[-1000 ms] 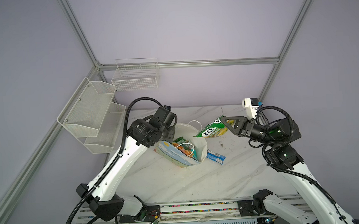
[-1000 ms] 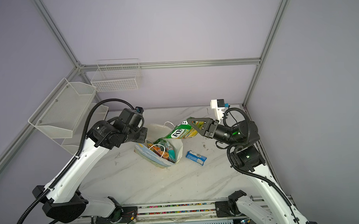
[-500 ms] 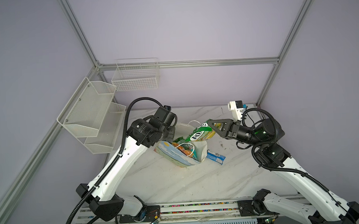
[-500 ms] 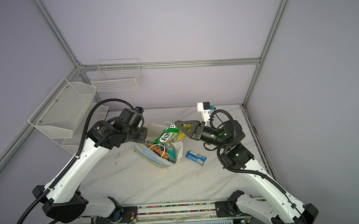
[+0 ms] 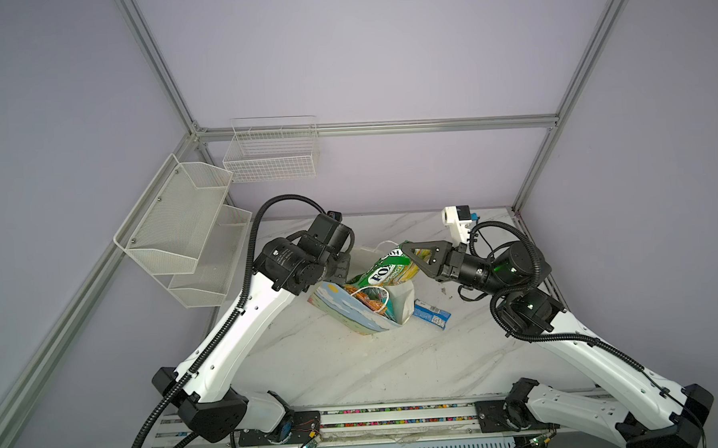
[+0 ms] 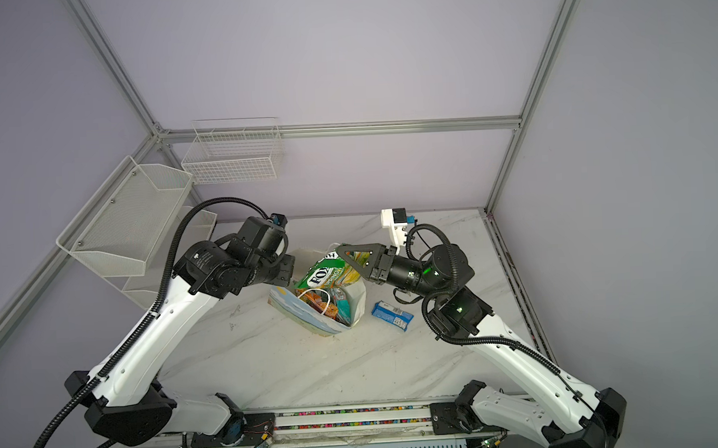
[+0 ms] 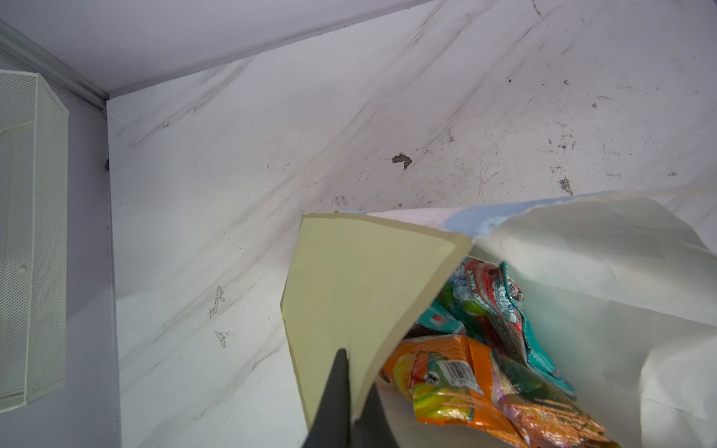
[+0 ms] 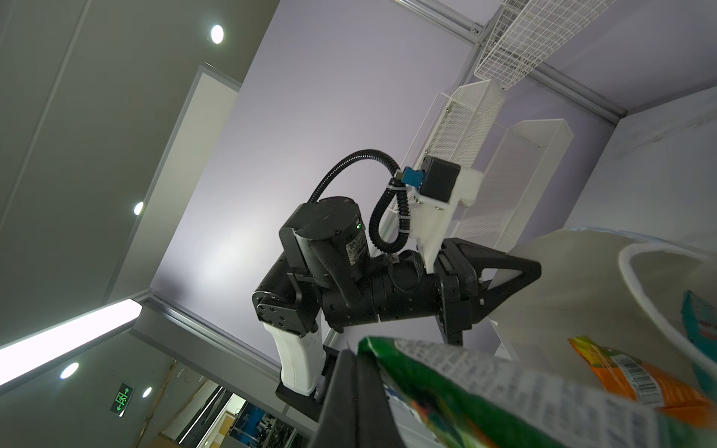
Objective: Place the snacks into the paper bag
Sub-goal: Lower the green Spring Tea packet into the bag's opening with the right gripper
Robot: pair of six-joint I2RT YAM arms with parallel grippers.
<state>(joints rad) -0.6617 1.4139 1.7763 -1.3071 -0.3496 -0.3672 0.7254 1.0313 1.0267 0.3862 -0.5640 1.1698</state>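
The paper bag [image 5: 344,309] [image 6: 303,312] stands open mid-table, with its sky and sun print outside. My left gripper [image 5: 342,270] [image 6: 287,270] [image 7: 354,370] is shut on its rim flap [image 7: 361,279]. Inside lie an orange snack [image 7: 446,372] and a teal one [image 7: 543,349]. My right gripper [image 5: 408,248] [image 6: 344,250] [image 8: 352,356] is shut on the edge of a green FOX'S snack bag [image 5: 382,274] [image 6: 324,276] [image 8: 485,391], which hangs tilted over the bag's mouth. A small blue packet [image 5: 431,314] [image 6: 392,315] lies on the table right of the bag.
A white wire basket [image 5: 271,154] hangs on the back wall and a two-tier mesh shelf [image 5: 182,228] on the left wall. The marble table [image 5: 355,370] stretches toward the front rail. The side walls stand close.
My right gripper has carried the green bag leftward and down, from right of the paper bag to over its mouth. The left gripper has kept its hold on the rim.
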